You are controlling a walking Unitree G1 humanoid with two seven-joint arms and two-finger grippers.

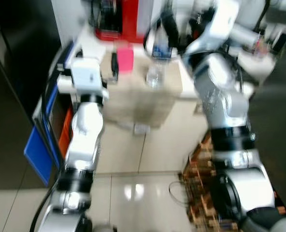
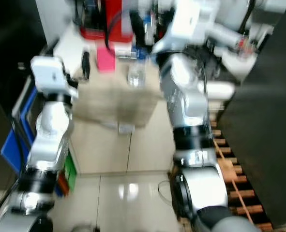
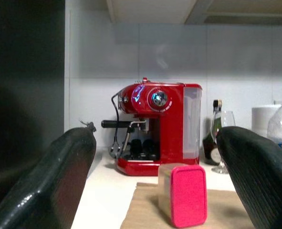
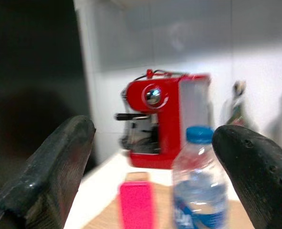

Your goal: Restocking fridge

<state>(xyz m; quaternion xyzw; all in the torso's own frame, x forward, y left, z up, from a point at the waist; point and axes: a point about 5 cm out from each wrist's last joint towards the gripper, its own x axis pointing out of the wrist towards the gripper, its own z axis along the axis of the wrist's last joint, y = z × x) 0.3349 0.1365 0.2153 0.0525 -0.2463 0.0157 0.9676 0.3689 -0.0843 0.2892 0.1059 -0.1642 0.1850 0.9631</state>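
A clear water bottle (image 1: 156, 71) with a blue cap stands on a brown mat (image 1: 133, 104) on the white counter. A small pink-fronted container (image 1: 125, 60) stands just left of it. My left gripper (image 3: 156, 136) is open and held low at the counter's near left, aimed at the pink container (image 3: 186, 194), well short of it. My right gripper (image 4: 154, 128) is open too, raised before the bottle (image 4: 200, 186) and apart from it. Nothing is between either pair of fingers. The head views are blurred.
A red espresso machine (image 3: 160, 126) stands at the back of the counter, with a wine bottle (image 3: 214, 138), a glass (image 3: 225, 143) and a paper roll (image 3: 262, 119) beside it. A tall dark surface (image 1: 12, 72) rises on the left. A blue panel (image 1: 38, 154) and a wooden rack (image 1: 201, 183) flank the floor.
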